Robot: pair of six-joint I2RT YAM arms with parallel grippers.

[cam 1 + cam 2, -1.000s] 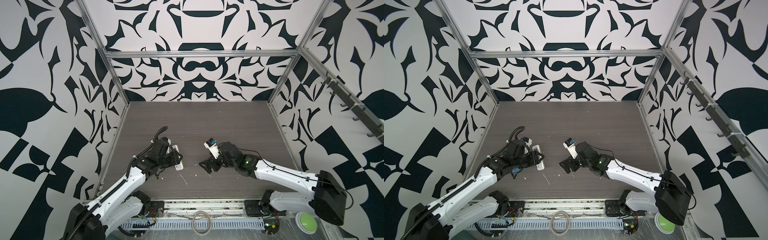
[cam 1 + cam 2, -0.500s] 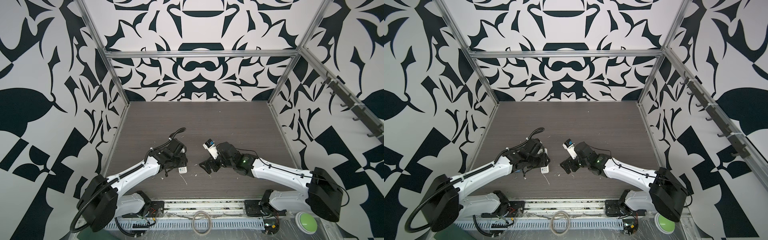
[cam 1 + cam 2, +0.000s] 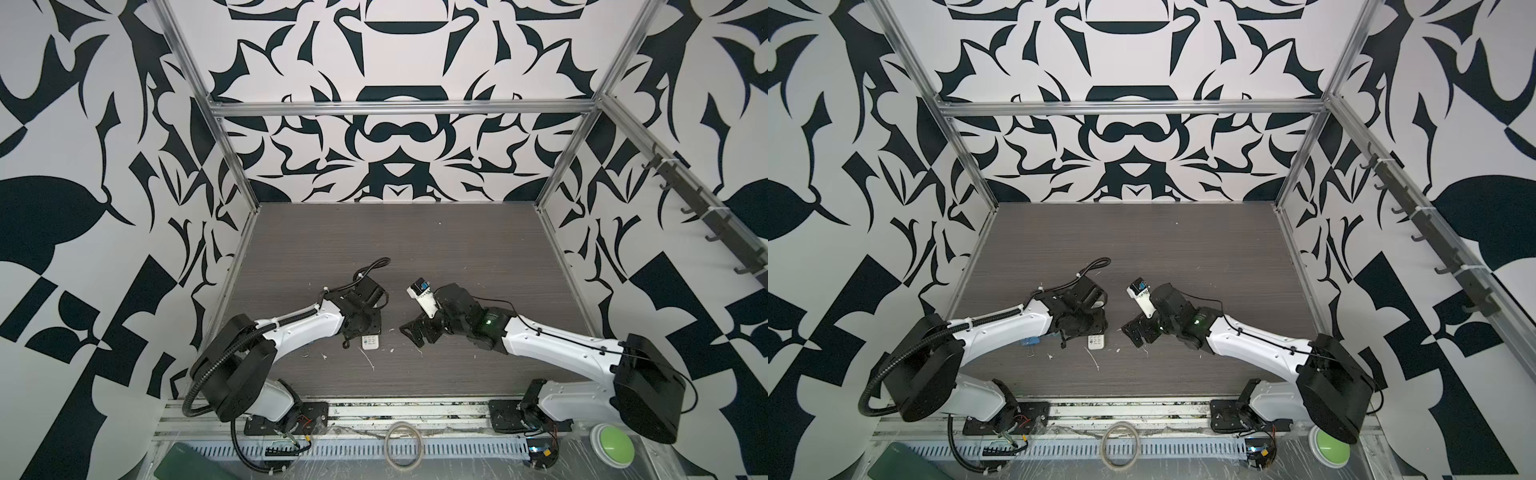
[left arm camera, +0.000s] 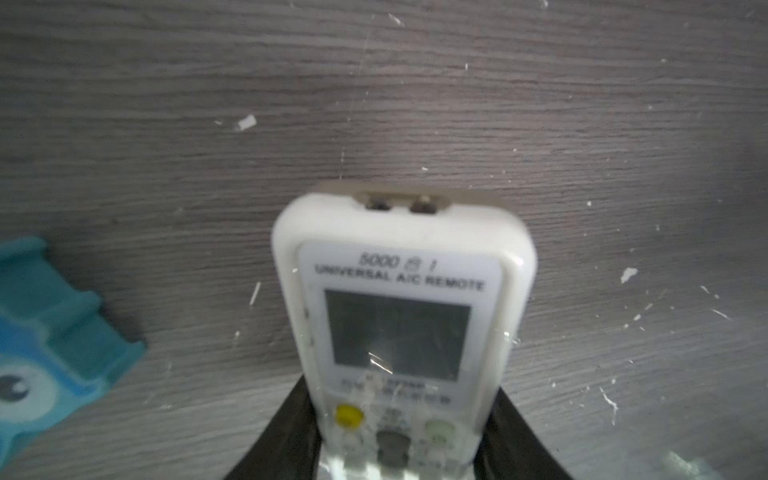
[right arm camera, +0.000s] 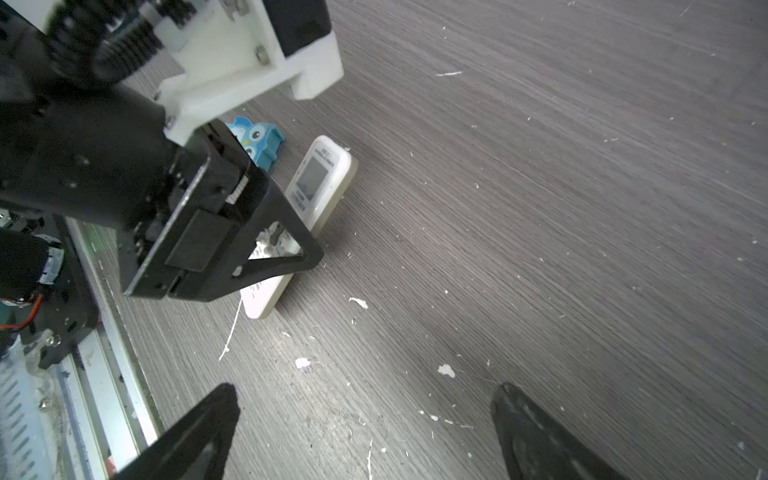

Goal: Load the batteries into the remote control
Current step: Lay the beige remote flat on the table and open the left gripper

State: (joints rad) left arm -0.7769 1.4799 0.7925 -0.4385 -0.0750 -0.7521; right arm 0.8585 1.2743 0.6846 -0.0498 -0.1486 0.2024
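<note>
**Left hand pinches the remote control; right hand stands spread and empty**

The dark, wood-grained bench fills the floor of the patterned enclosure. The left arm reaches in from the near left corner and the right arm from the near right corner. Both end close to the middle, toward the near edge, facing each other but apart.

The left hand comes down at a slant and pinches the remote control. Its two black fingers press the long sides of the handset at the button end, and the screen end sticks out free beyond them. The remote control is face up, and the left wrist view shows its grey screen, a yellow button and a pale green button. It sits just left of the middle of the bench, nearer the near edge than the far one, low against the surface. Whether it rests fully on the bench I cannot tell. In both top views only a short white end shows from under the hand.

The right hand is spread wide with nothing between its fingers. It is low over bare bench, to the right of the remote control and clear of it.

A blue googly-eyed toy lies on the bench near the screen end of the remote control, toward the left edge, not touching it. Small white scraps are scattered over the bench around both hands.
</note>
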